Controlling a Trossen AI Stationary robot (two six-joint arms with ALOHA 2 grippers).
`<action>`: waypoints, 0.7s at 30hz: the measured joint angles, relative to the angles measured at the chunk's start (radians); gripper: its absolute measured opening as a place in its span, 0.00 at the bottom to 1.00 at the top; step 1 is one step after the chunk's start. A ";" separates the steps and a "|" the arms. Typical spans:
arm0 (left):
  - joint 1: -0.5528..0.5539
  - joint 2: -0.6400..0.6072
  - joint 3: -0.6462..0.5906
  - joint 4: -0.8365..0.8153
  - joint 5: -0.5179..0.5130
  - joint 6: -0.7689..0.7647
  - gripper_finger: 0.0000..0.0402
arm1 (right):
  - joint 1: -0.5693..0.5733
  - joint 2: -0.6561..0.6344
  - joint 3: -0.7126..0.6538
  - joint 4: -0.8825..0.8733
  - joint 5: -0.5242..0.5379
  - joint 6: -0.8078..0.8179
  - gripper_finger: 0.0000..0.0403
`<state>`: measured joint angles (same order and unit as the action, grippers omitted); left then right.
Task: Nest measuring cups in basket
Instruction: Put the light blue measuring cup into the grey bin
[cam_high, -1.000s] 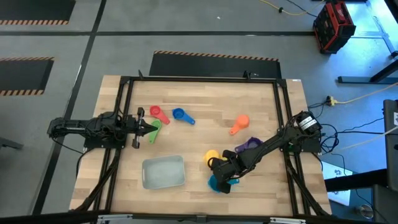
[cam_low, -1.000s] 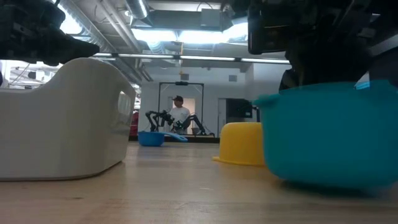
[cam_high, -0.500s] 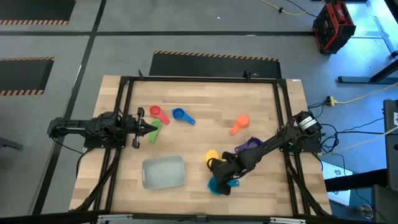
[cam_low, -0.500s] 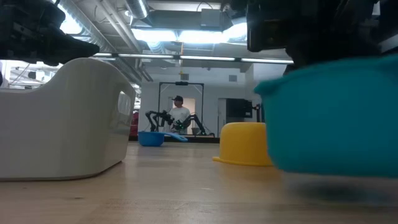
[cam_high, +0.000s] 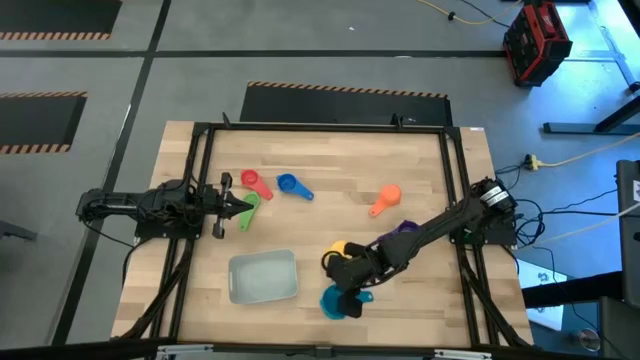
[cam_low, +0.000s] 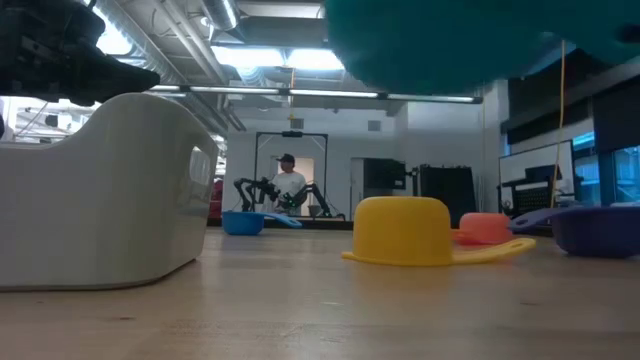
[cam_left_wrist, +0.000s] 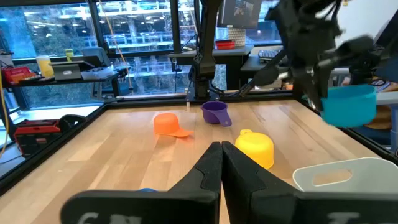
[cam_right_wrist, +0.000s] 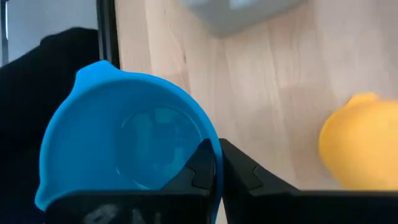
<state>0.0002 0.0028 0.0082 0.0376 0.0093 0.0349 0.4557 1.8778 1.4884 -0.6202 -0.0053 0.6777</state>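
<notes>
My right gripper (cam_high: 347, 288) is shut on the teal measuring cup (cam_high: 334, 302), which hangs in the air near the table's front edge, right of the pale basket (cam_high: 263, 276). The teal cup (cam_left_wrist: 348, 104) is open side up. A yellow cup (cam_high: 338, 248) stands upside down on its rim just behind it. Purple (cam_high: 400, 231), orange (cam_high: 384, 200), blue (cam_high: 292, 186) and red (cam_high: 254, 182) cups lie farther back. The green cup (cam_high: 247, 209) lies by my left gripper (cam_high: 238, 205), which waits shut at the left. My right gripper pinches the teal cup's side wall at the rim (cam_right_wrist: 214, 155), one finger (cam_right_wrist: 200, 171) inside the bowl and the other (cam_right_wrist: 244, 174) outside. The fingers slant down from the right and above. The cup is lifted clear of the table, roughly upright.
The basket (cam_low: 100, 200) stands on the table a short way left of the held cup. The yellow cup (cam_low: 400, 232) sits between the held cup and the purple one (cam_low: 590, 228). Black frame rails run along the table's left and right sides.
My right gripper has risen and moved a little toward the table's left edge and the basket. The teal cup, which stood on the table a second ago, has gone up with it and now hangs clear of the wood.
</notes>
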 joint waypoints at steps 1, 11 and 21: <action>0.000 0.000 0.000 0.000 0.000 0.000 0.00 | -0.007 0.000 0.023 -0.009 0.001 -0.013 0.04; 0.000 0.000 0.000 0.000 0.000 0.000 0.00 | -0.113 0.000 0.166 0.004 0.004 -0.167 0.04; 0.000 0.000 0.000 0.000 -0.001 0.000 0.00 | -0.208 0.006 0.169 0.244 -0.014 -0.247 0.04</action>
<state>0.0002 0.0028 0.0082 0.0380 0.0086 0.0349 0.2480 1.8843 1.6569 -0.3760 -0.0197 0.4309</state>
